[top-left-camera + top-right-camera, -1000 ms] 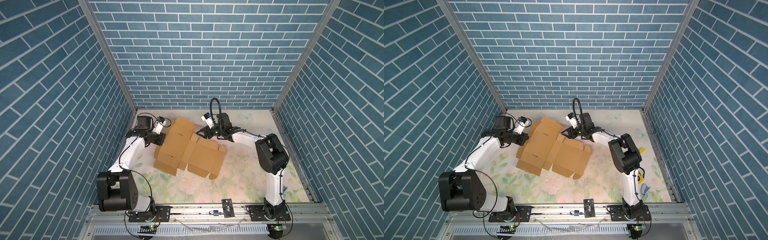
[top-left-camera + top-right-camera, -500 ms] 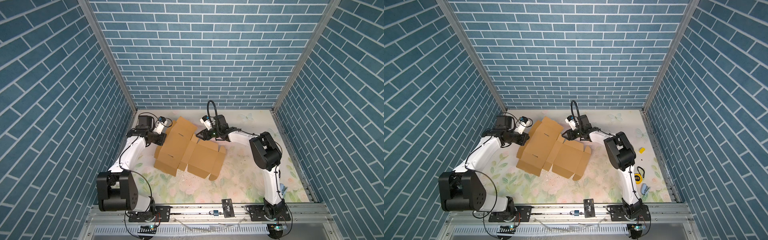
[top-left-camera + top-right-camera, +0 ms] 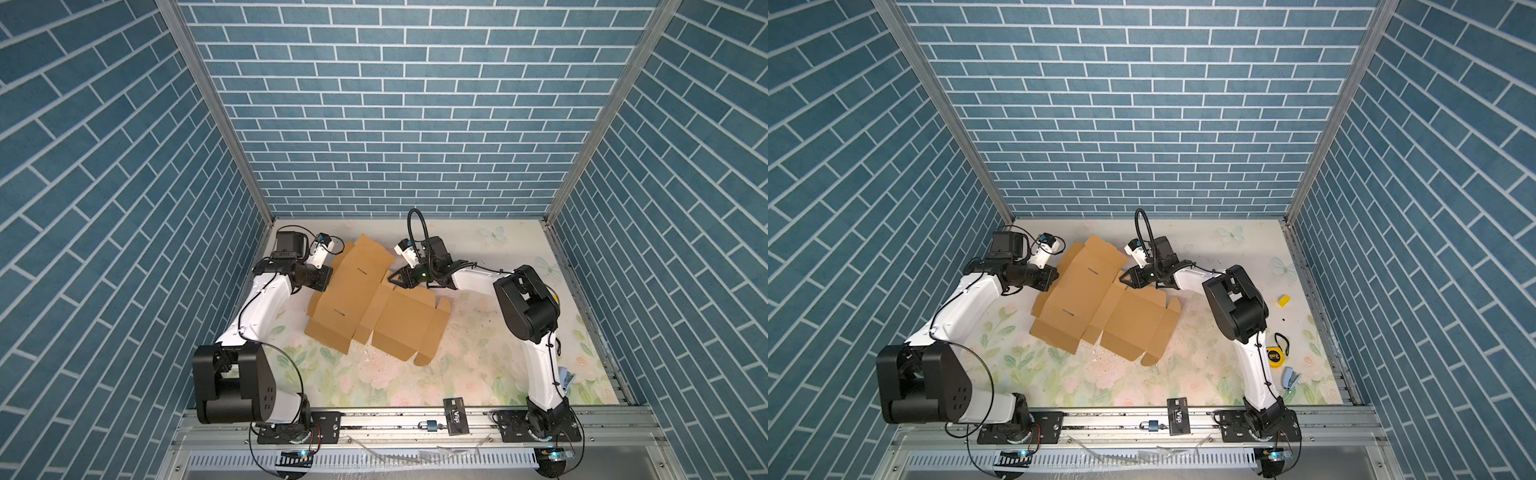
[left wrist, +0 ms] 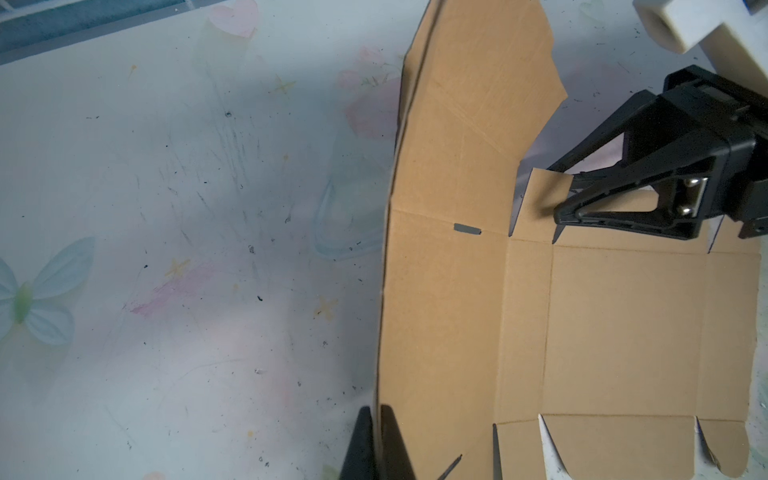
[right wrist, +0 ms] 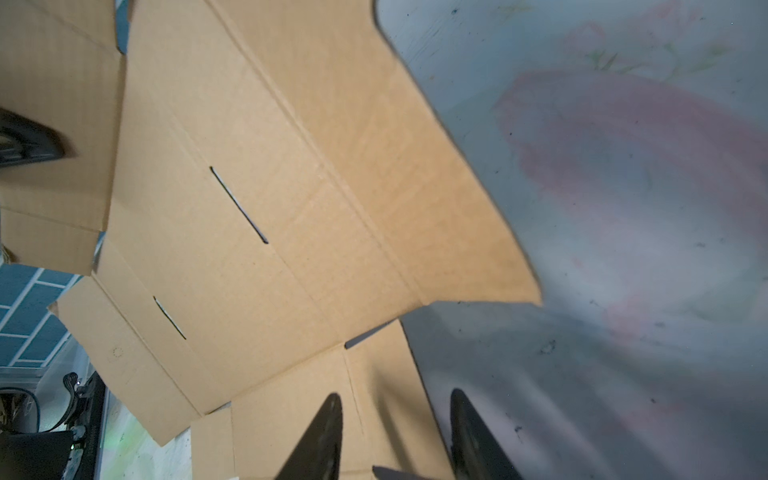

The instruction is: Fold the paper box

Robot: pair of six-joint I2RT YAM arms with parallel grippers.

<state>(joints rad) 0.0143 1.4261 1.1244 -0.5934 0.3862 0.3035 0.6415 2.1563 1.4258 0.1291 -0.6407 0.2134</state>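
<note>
The paper box point(image 3: 399, 320) point(image 3: 1133, 320) is a tan die-cut cardboard sheet lying mostly flat mid-table, with its left panel raised. My left gripper point(image 3: 331, 277) point(image 3: 1055, 277) is at that panel's outer edge. In the left wrist view its jaws point(image 4: 376, 409) are shut on the thin cardboard edge point(image 4: 384, 291). My right gripper point(image 3: 390, 279) point(image 3: 1122, 277) is at the sheet's far side. It stands open point(image 5: 397, 395), one finger over a small flap point(image 5: 374, 374) and the other over the table, with the flap's edge between them. The left wrist view also shows the right gripper point(image 4: 555, 193) at that flap.
Blue brick-pattern walls close in the floral table point(image 3: 478, 353) on three sides. At the right lie a yellow block point(image 3: 1283, 300), a tape measure point(image 3: 1275, 356) and a small blue tool point(image 3: 1291, 378). A black card point(image 3: 456, 422) and a padlock point(image 3: 430, 424) sit on the front rail.
My right gripper has moved left and down onto the box's small far flap, and its jaws have narrowed a little. The left arm has not moved, and the sheet has shifted slightly toward the front.
</note>
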